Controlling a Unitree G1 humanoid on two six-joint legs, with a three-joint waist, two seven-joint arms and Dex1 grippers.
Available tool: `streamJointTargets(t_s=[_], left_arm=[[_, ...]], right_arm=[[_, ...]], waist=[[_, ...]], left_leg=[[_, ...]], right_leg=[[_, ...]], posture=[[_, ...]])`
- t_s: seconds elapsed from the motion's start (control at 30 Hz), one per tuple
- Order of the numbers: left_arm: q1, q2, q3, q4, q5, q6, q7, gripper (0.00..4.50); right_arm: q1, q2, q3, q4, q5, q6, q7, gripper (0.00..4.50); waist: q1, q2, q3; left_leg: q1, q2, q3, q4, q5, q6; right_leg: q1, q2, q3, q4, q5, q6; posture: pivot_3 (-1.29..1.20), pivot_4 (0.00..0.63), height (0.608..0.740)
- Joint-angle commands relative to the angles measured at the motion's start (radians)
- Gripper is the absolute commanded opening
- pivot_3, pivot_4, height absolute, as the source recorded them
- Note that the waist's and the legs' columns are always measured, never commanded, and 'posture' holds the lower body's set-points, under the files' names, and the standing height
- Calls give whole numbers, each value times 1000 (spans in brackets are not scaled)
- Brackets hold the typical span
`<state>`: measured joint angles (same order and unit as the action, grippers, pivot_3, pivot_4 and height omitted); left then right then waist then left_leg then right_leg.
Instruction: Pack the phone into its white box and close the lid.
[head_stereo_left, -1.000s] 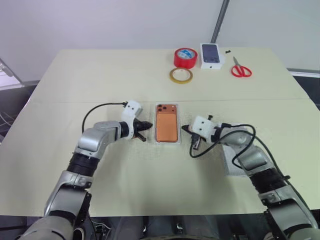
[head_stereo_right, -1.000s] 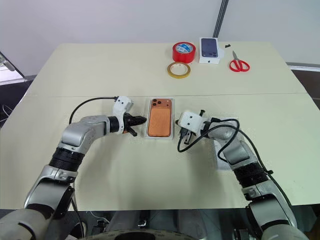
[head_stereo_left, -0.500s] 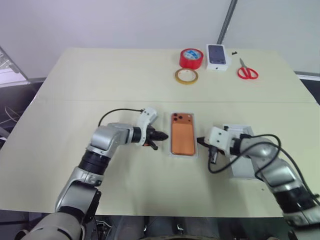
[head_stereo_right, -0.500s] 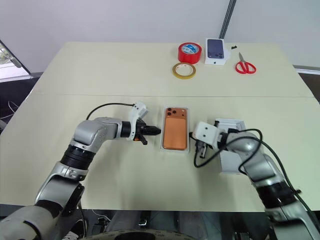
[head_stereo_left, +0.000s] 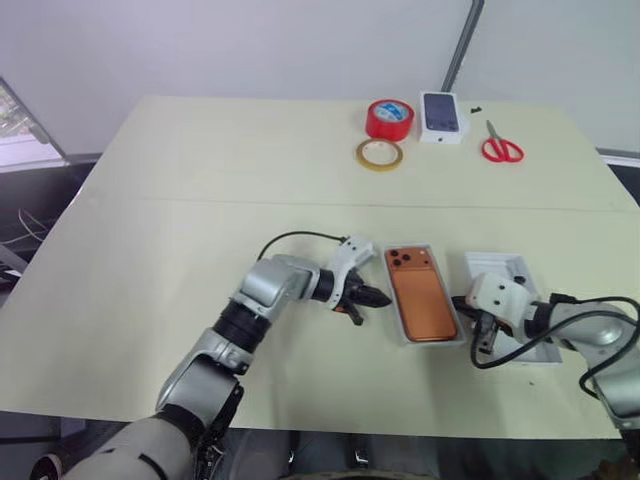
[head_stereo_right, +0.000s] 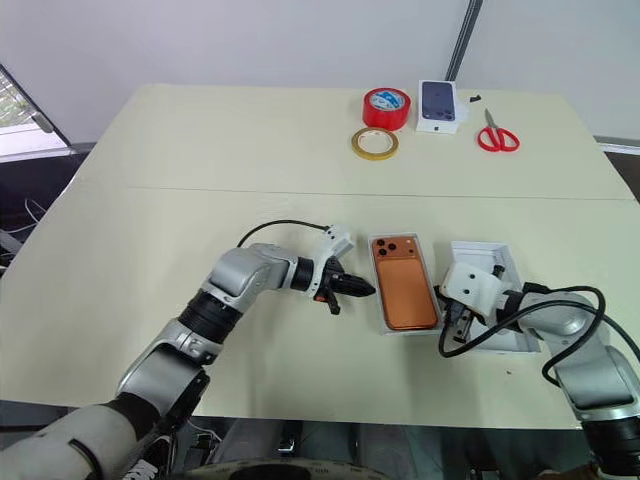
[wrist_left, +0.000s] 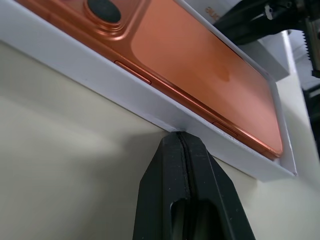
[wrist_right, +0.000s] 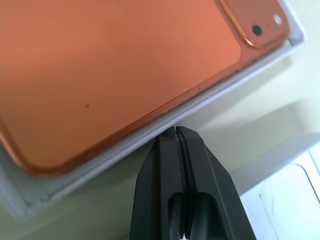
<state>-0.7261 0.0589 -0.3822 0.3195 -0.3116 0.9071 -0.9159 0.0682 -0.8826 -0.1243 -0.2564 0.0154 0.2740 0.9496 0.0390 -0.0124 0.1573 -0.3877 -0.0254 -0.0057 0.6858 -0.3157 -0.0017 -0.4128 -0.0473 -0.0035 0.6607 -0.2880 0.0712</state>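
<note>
While the copper-orange phone (head_stereo_left: 423, 305) lies camera-side up in the white box (head_stereo_left: 397, 327), the head views have a gripper on each long side of that box. The left gripper (head_stereo_left: 376, 296) is pinched shut with nothing in it, tips right at the box's left wall. The right gripper (head_stereo_right: 452, 312) sits on the opposite side, between the box and the lid (head_stereo_right: 512, 340), which lies just beside it on the beige table (head_stereo_left: 200, 170); its fingers are too small there to judge. Well beyond both grippers, at the far edge, are a red tape roll (head_stereo_left: 390, 118), a tan tape ring (head_stereo_left: 380, 153), a small white box with a phone picture (head_stereo_left: 444, 116) and red scissors (head_stereo_left: 502, 148).

From the left wrist view, the two black fingers (wrist_left: 165, 190) are pressed flat together, tips touching the box's white side wall, the phone just past it inside.

The right wrist view is basically the mirror: fingers (wrist_right: 197, 185) closed on each other, empty, tips against the box's rim, with the phone's lens corner off to one side and a bit of the lid next to the fingers.
</note>
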Motion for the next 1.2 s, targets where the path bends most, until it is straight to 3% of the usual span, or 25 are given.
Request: streamJointTargets(t_s=[0.03,0.47,0.83,1.2], left_arm=[[-42,-82,-44,10,-14,-38,-41,0],[-47,-60,4,60,37,-112,-44,0],[5,61,120,-56,-17,-110,-52,0],[87,158,234,-192,-30,-224,9,0]], right_arm=[[9,7,8,-59,53,-48,27,39],[47,-21,-48,15,20,-122,19,39],[35,-62,-81,94,11,-170,10,39],[41,-111,-118,184,21,-242,16,39]], waist=[[0,0,0],[-2,0,0],[-5,0,0],[-2,0,0]], left_leg=[[0,0,0,0,0,0],[1,0,0,0,0,0],[1,1,0,0,1,-2],[1,1,0,0,3,-5]], right_leg=[[0,0,0,0,0,0],[0,0,0,0,0,0],[0,1,0,1,0,0],[0,0,0,1,0,0]], posture=[[0,150,740],[0,150,740],[0,150,740],[0,150,740]])
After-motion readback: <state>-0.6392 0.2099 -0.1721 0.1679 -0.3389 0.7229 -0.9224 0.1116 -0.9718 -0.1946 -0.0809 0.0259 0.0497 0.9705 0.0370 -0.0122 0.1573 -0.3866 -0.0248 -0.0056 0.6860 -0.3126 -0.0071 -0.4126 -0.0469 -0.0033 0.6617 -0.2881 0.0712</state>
